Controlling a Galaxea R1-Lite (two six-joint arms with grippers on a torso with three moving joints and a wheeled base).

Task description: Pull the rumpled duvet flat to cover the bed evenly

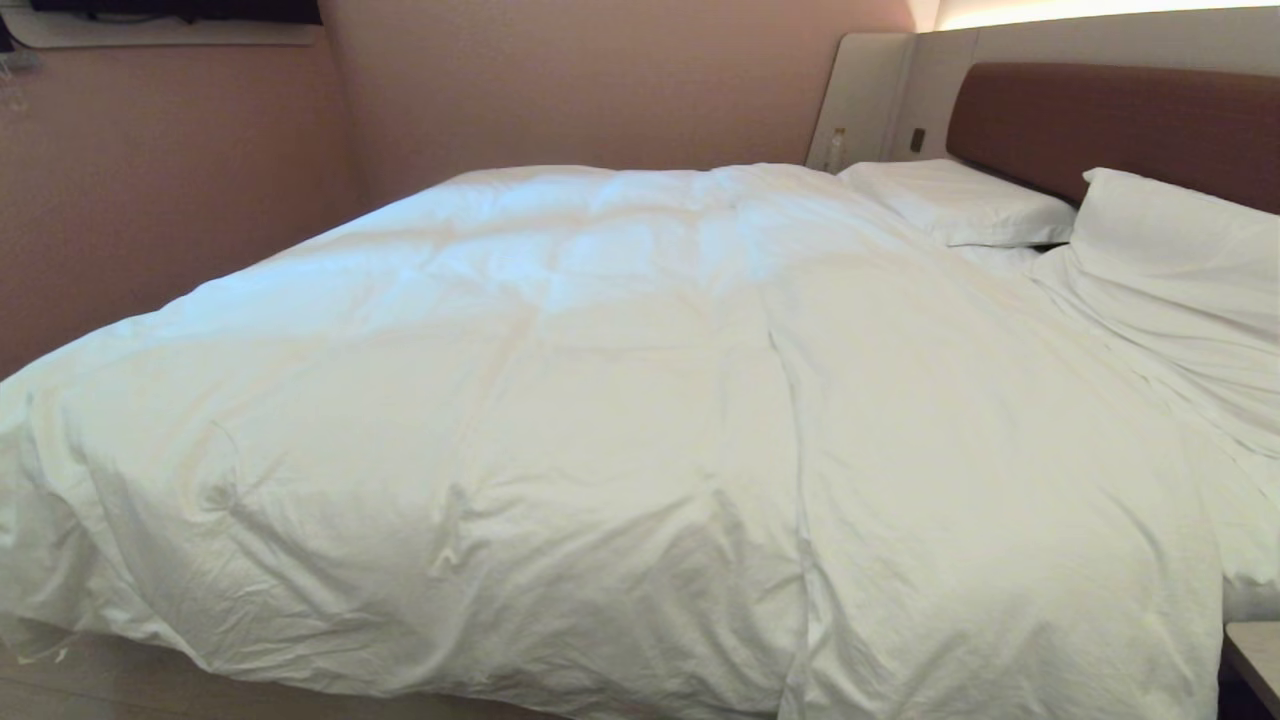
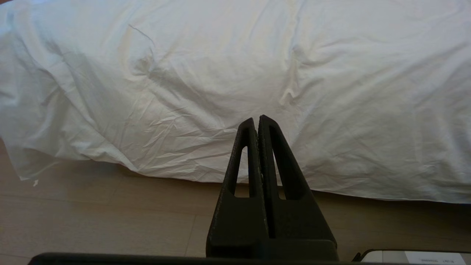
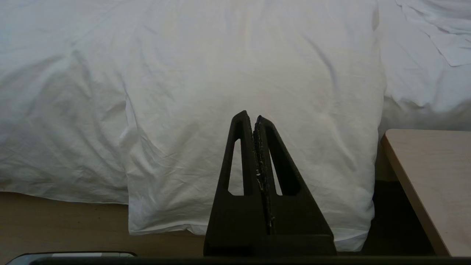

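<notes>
The puffy white duvet (image 1: 600, 400) lies spread over the bed (image 1: 1110, 120), wrinkled, its near edge hanging down the bed's side toward the floor. Near the headboard its top edge is pushed back, baring sheet beside the pillows. My left gripper (image 2: 256, 118) is shut and empty, held back from the duvet's (image 2: 220, 73) hanging edge above the floor. Facing the duvet's (image 3: 220, 73) hanging corner fold, my right gripper (image 3: 251, 115) is shut too, with nothing in it. Neither arm shows in the head view.
Two white pillows (image 1: 960, 200) (image 1: 1180, 250) lie against the brown headboard. A light wooden bedside table (image 3: 430, 184) (image 1: 1258, 655) stands at the bed's near right. Wooden floor (image 2: 92, 221) runs along the bed's side. Pink walls close the far side.
</notes>
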